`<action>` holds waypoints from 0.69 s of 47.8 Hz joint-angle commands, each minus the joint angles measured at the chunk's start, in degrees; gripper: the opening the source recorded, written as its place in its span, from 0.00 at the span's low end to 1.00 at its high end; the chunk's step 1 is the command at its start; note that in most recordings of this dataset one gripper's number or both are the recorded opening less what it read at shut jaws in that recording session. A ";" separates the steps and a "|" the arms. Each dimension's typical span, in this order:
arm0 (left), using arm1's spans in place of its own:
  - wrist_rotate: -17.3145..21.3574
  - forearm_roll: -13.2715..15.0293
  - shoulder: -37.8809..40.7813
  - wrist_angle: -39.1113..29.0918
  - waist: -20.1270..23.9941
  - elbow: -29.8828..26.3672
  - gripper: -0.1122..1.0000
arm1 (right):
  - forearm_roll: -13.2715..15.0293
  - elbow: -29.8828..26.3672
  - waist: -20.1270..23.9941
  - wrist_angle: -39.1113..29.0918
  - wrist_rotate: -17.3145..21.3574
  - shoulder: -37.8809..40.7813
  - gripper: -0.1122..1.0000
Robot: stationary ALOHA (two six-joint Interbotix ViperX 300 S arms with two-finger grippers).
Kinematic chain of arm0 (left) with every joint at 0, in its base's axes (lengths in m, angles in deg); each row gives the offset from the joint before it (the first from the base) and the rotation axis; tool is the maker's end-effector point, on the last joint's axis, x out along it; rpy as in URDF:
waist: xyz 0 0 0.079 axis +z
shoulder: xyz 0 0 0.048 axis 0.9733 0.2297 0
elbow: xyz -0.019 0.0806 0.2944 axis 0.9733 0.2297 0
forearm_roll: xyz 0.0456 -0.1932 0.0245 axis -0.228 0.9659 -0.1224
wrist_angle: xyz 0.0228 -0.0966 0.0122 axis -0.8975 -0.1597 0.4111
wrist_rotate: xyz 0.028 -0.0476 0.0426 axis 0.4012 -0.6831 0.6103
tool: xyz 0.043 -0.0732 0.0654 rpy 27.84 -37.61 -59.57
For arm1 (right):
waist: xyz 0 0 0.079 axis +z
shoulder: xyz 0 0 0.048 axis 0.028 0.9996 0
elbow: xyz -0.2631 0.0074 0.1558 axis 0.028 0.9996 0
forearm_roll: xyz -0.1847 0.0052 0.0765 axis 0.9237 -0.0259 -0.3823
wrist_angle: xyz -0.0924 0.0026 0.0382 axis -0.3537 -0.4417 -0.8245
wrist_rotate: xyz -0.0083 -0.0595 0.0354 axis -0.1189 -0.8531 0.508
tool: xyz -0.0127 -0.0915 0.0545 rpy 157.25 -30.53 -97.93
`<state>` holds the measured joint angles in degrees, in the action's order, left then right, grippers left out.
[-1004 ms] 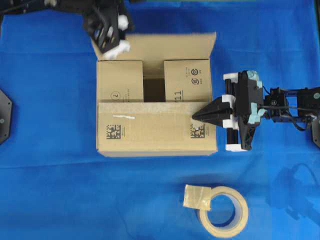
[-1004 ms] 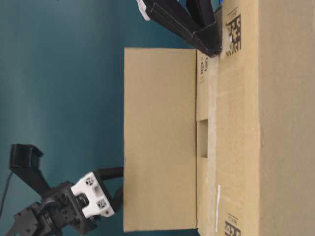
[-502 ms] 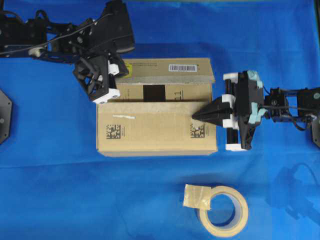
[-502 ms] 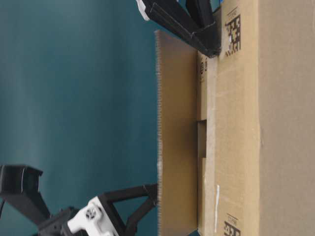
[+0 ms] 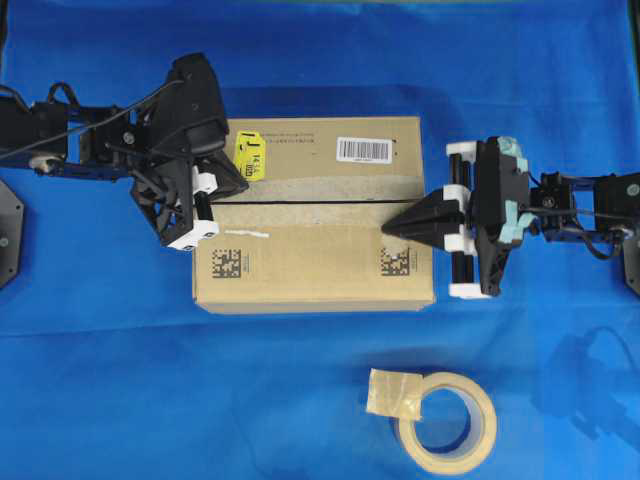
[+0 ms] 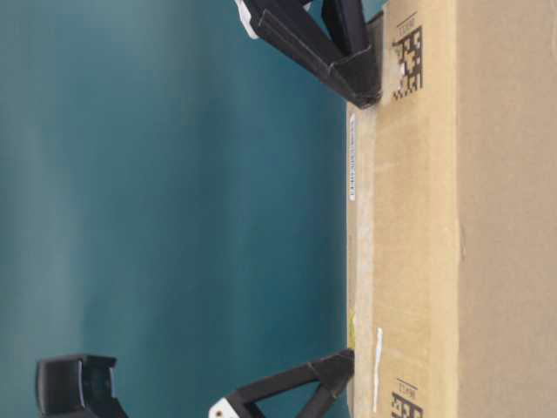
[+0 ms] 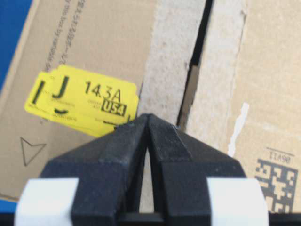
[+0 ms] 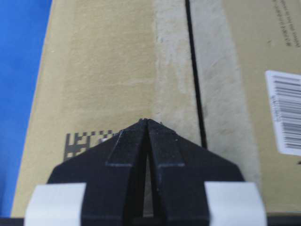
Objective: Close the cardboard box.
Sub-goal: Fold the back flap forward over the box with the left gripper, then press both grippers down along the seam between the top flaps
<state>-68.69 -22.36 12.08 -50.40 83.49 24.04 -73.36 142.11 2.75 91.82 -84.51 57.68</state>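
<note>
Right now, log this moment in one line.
brown cardboard box: flaps down | left gripper: shut, on top | right gripper: shut, on top

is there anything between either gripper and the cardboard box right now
Nothing visible. The left gripper sits shut on the cardboard box top at its left end, beside the yellow sticker. The right gripper is shut with its tip on the right end, near the seam. Both long flaps lie flat.
</note>
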 commanded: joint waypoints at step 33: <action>-1.49 0.00 -1.14 8.53 -0.62 4.66 0.10 | -0.18 0.70 -3.87 1.14 -0.09 -0.09 0.10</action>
<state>-70.18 -22.36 11.47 -42.22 83.05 29.14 -73.36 142.99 -0.86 92.17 -84.51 57.77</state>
